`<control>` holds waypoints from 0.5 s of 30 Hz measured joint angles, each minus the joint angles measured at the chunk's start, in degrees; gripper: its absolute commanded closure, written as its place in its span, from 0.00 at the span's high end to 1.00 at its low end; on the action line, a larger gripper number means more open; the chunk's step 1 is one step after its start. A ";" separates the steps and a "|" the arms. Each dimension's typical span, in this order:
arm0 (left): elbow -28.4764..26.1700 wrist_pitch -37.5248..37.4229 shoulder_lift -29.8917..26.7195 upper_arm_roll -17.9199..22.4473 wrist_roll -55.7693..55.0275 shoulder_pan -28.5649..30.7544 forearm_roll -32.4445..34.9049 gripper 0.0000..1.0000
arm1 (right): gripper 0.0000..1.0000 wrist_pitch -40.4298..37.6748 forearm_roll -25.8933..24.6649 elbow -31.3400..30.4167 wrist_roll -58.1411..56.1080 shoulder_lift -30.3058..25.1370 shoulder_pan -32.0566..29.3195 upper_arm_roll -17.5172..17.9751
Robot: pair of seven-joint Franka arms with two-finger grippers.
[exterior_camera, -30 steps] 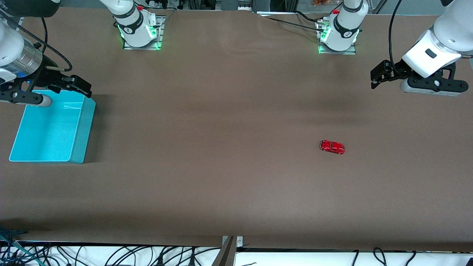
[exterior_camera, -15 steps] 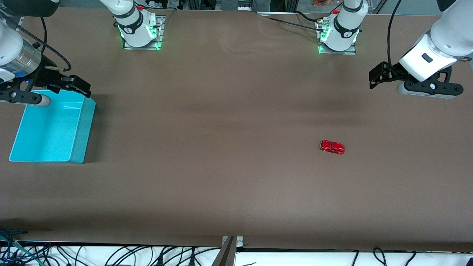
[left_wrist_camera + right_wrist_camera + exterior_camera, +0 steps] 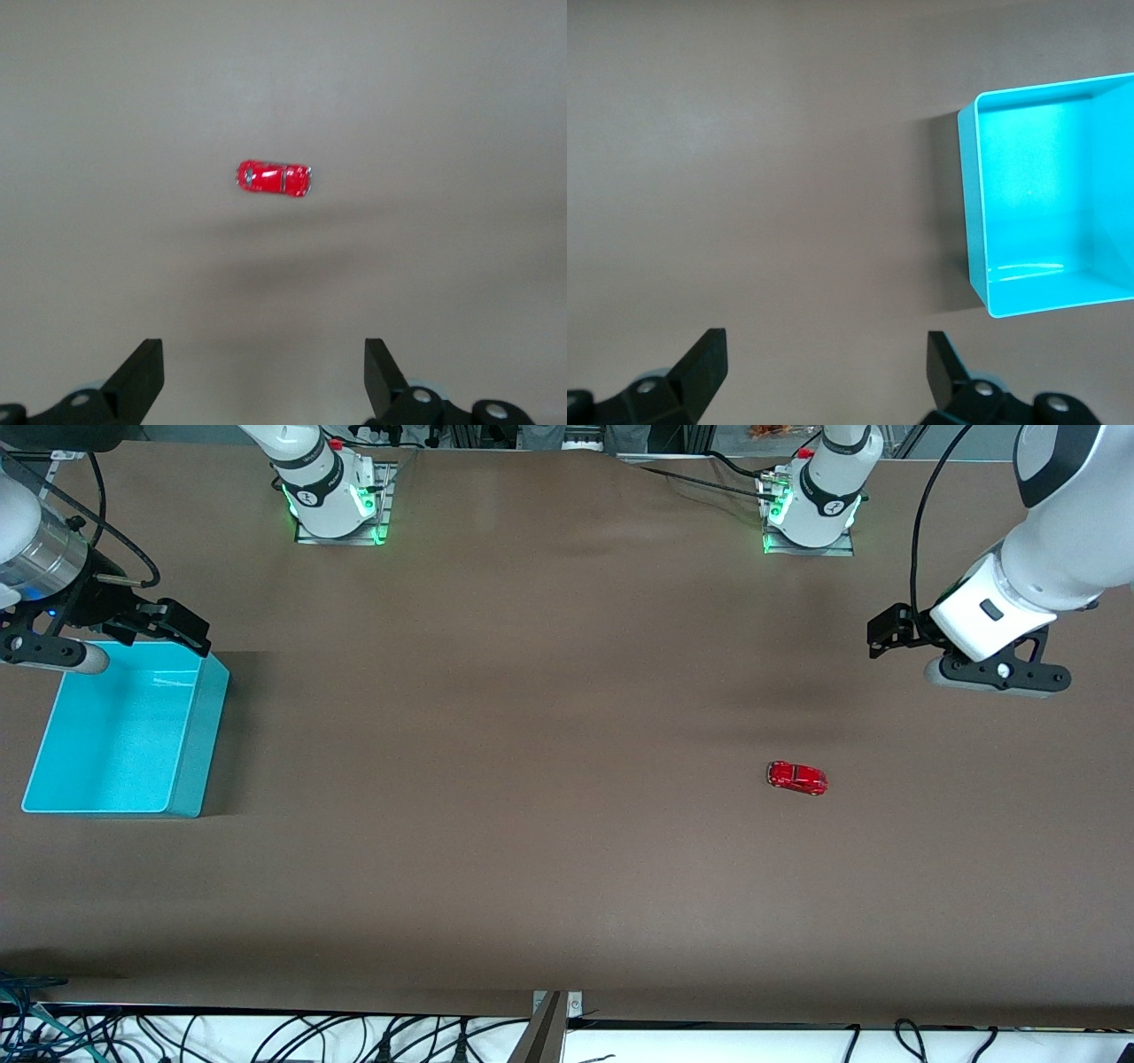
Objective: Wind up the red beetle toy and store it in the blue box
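Note:
The red beetle toy (image 3: 797,778) stands on the brown table toward the left arm's end; it also shows in the left wrist view (image 3: 274,178). My left gripper (image 3: 886,635) is open and empty, up in the air over bare table, apart from the toy. The blue box (image 3: 127,731) sits open-topped and empty at the right arm's end; it also shows in the right wrist view (image 3: 1045,204). My right gripper (image 3: 182,630) is open and empty over bare table beside the box.
The arm bases (image 3: 332,491) (image 3: 811,509) stand along the table's edge farthest from the front camera. Cables (image 3: 266,1036) hang below the table's near edge. Brown table (image 3: 532,779) spreads between toy and box.
My left gripper has come down and moved a little toward the toy. My right gripper has risen slightly. The toy and box have not moved.

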 measured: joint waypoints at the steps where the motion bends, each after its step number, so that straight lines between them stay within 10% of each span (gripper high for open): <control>1: -0.01 0.89 0.30 -0.10 0.45 0.00 -0.15 1.00 | 1.00 0.00 0.00 0.00 0.00 0.00 0.00 0.00; 15: -5.27 12.20 3.20 -0.81 20.69 0.20 -0.43 1.00 | 1.00 -0.03 0.00 0.00 0.00 0.00 0.00 0.00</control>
